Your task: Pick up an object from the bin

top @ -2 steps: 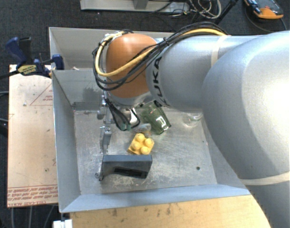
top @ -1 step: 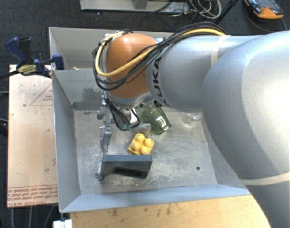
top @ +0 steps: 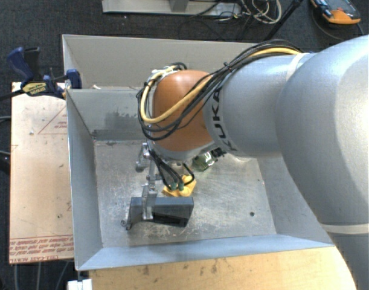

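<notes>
My gripper (top: 149,205) is low over the near part of the bin floor, under the arm's orange cover. Its metal tip rests at the left part of a dark grey block (top: 169,211) that lies flat there; I cannot tell whether the block is gripped. Just behind the block, to the gripper's right, lies a small yellow thing (top: 176,190). A small green and white thing (top: 202,161) shows farther back, partly hidden under the arm.
The arm reaches in from the right and hides the right and back of the bin. The bin's sloping left wall and near wall stand close to the block.
</notes>
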